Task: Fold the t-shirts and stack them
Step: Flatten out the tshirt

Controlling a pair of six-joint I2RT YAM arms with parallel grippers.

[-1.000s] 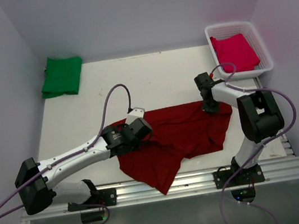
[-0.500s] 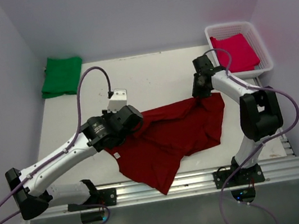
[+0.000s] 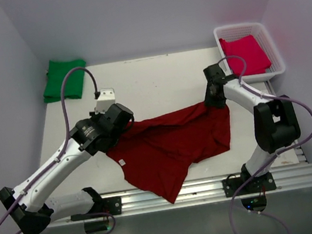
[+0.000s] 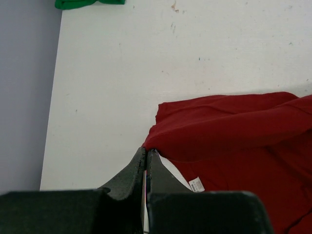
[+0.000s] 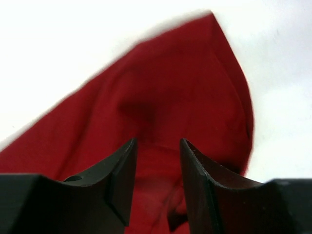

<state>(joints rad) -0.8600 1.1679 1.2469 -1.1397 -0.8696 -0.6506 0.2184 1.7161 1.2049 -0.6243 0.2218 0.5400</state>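
Maroon shirt (image 3: 172,144) sits mid-tabletop (image 3: 156,81), rumpled, with 1 corner draped over the near edge toward the rail (image 3: 203,188). Left fingers (image 4: 132,171) are together, pinching the shirt's left edge. Right fingers (image 5: 121,170) stand apart over the far-right corner and aren't clamping it. That wrist view is blurred, so I can't tell if a pad touches the cloth.

Risks:
- Only 1 side is held. A pull from the left would likely drag the whole shirt rather than tension it, so it bunches more.
- The left pinch looks like bare edge only and could slip out under a tug.
- The overhanging corner could snag on the rail, or take more cloth off the edge if the shirt slides nearer.
- If the right fingers close where the cloth is doubled, they grab 2 layers and lock in a crease.

Room:
- The far half of the tabletop is bare, the best direction for spreading.
- Green shirt (image 3: 65,79) lies folded at the far-left corner, well apart.
- Pink shirt (image 3: 245,53) lies in the white basket (image 3: 279,65) at far right, near the right wrist, so a sweep back there could knock it.
- Side walls run close along both tabletop edges, so there's little sideways margin.
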